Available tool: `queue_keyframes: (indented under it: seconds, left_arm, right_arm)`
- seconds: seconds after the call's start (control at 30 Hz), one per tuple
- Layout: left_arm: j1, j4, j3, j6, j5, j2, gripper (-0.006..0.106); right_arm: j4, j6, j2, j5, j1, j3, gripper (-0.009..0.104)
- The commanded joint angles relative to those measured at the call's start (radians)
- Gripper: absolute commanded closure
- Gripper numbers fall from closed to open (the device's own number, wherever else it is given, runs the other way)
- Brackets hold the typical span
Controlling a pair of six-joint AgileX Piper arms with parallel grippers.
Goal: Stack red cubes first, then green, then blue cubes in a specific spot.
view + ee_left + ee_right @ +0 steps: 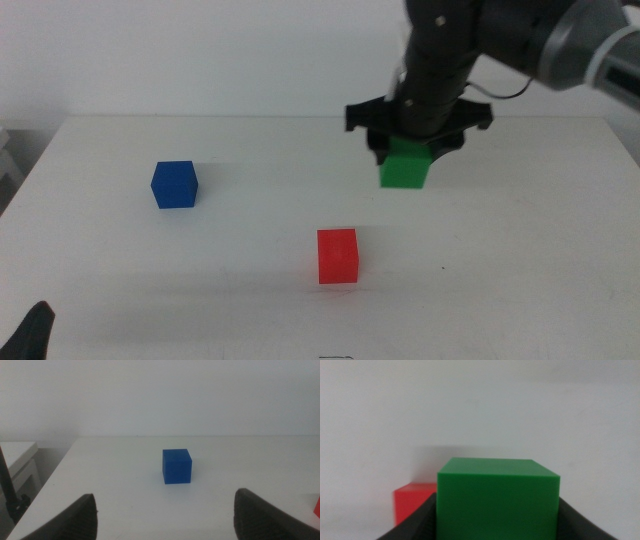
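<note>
Green cube (404,171) sits clamped between the right pincer's (408,152) closed jaws.

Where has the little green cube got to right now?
In the middle view the small matte green cube sits right of centre, gripped by the right gripper, behind and to the right of the small red cube.
</note>
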Motion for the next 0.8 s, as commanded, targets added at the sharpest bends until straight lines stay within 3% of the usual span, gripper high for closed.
queue_keyframes:
  seconds: [0.0,0.77]
  left_arm:
    - [-0.001,-0.007,-0.003,-0.007,-0.084,-0.012,0.007]
    - [-0.001,-0.007,-0.003,-0.007,-0.084,-0.012,0.007]
  right_arm:
    - [-0.032,0.028,-0.048,0.012,0.038,-0.021,0.096]
    - [0.005,0.073,0.074,0.004,0.152,-0.023,0.096]
